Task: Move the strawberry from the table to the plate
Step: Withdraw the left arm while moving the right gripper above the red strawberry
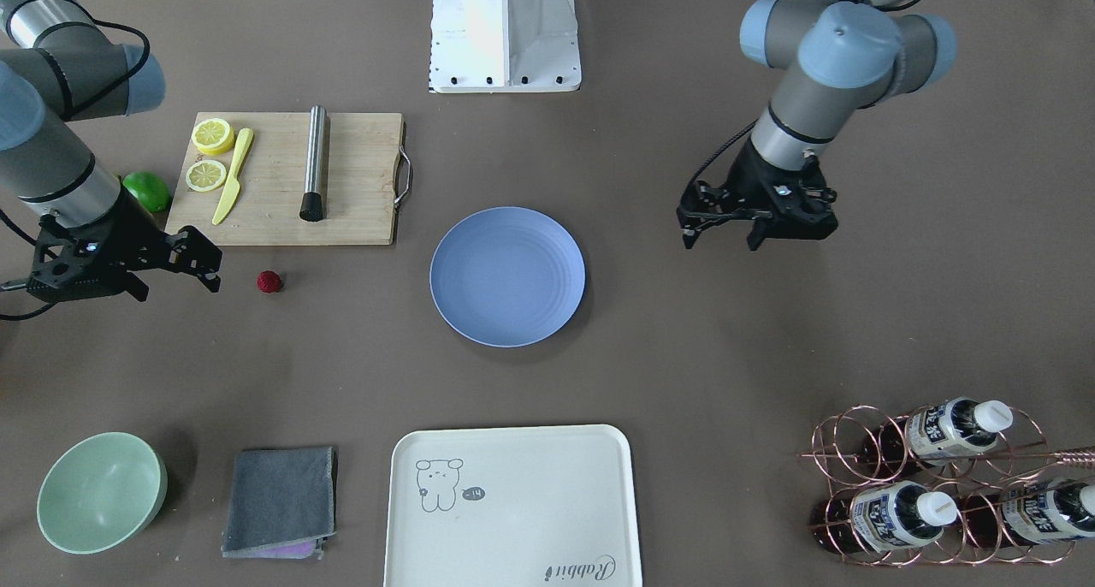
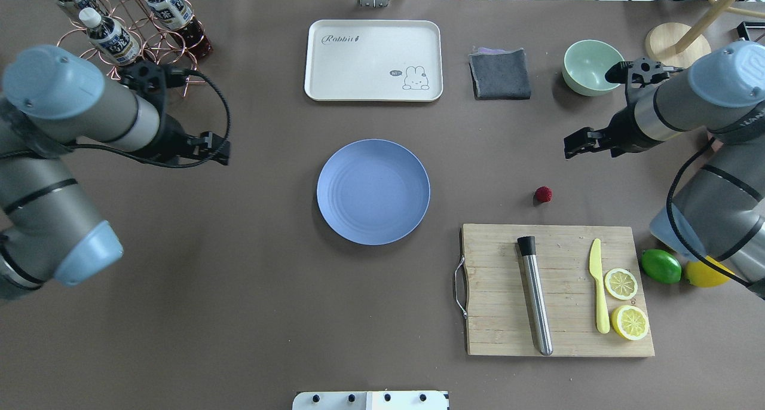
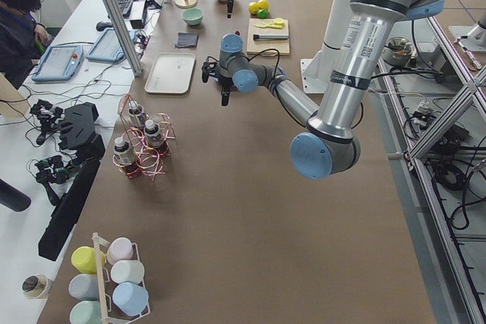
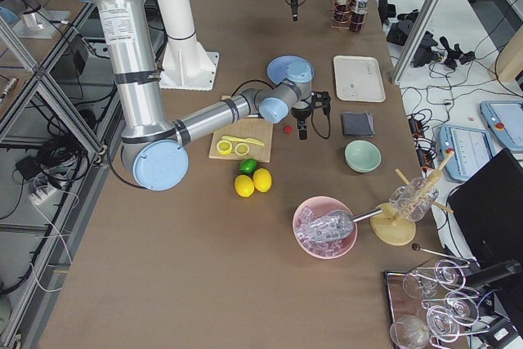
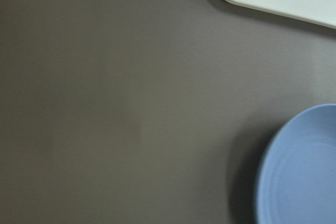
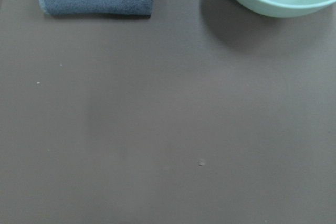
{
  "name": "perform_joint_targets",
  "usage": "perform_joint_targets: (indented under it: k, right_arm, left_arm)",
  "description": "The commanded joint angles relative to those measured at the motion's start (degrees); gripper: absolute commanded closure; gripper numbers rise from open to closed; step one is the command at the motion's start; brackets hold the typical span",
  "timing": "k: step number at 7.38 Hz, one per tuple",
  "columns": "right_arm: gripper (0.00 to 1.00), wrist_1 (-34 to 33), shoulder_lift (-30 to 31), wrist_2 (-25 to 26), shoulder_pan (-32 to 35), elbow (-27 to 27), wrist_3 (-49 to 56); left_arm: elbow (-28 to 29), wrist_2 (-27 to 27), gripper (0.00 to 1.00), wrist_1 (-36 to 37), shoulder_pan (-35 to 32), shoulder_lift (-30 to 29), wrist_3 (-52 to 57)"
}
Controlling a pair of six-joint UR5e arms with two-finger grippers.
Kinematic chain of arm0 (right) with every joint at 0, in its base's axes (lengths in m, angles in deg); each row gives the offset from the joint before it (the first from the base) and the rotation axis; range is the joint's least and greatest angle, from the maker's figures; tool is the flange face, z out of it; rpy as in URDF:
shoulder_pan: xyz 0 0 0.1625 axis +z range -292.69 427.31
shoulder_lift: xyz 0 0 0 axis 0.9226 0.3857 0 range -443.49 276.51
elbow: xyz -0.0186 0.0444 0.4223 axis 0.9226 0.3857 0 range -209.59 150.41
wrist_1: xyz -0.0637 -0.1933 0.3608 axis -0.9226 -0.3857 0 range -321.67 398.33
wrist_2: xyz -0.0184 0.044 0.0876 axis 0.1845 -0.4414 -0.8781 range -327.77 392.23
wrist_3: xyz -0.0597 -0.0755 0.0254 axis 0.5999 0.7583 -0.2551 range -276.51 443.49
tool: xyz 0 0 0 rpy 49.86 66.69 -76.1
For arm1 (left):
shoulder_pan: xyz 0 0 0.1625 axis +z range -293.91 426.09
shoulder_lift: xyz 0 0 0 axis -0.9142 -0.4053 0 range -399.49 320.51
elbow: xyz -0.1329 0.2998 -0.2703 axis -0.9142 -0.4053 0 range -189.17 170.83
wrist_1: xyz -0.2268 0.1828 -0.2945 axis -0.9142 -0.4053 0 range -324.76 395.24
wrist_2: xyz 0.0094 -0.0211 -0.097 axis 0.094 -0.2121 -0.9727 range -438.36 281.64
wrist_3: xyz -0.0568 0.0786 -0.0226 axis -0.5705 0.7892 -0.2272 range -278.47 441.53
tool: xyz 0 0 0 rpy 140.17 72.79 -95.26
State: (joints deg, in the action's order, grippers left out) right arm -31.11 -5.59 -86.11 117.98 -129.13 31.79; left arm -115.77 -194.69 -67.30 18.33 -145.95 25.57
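Note:
The strawberry [image 1: 269, 281] [image 2: 542, 194], tiny and dark red, lies on the brown-grey table [image 2: 239, 278] just beyond the cutting board's far edge. The periwinkle-blue plate [image 1: 507, 276] [image 2: 373, 191] sits bare at the table's middle; its rim also shows in the left wrist view [image 5: 304, 171]. My right gripper [image 1: 177, 287] [image 2: 571, 148] hovers open a short way from the strawberry, on the side away from the plate, holding nothing. On the plate's other side, my left gripper [image 1: 720, 243] [image 2: 220, 153] hangs open and empty above bare table. Neither wrist view shows fingers.
A wooden cutting board [image 2: 556, 290] carries a metal rod, a yellow knife and two lemon halves. A lime [image 2: 661, 266] and two lemons lie beside it. At the far edge stand a mint bowl [image 2: 588, 66], grey cloth [image 2: 499, 73], cream tray [image 2: 373, 60] and bottle rack [image 2: 131, 27].

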Motion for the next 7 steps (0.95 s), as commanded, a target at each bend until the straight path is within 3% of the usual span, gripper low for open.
perform_joint_targets:
  k: [1, 4, 5, 7]
  right_arm:
    - [0.01, -3.15, -3.36, 2.05, -3.02, 0.04, -3.13]
    - [0.02, -5.25, -6.35, 2.84, -6.97, 0.13, -9.71]
    - [0.03, -4.92, -5.66, 6.24, -8.73, 0.3, -9.91]
    - [0.03, -4.48, -3.47, 7.76, -10.06, 0.3, -9.22]
  left_arm:
    - [-1.33, -5.29, 0.02, 4.46, -15.09, 10.0, 26.05]
    - [6.29, -11.62, 0.02, 8.49, -35.41, 13.65, 58.16]
    - [7.54, -12.25, 0.02, 8.5, -37.99, 13.65, 61.55]
    - [7.29, -12.34, 0.02, 8.42, -38.19, 14.53, 61.68]
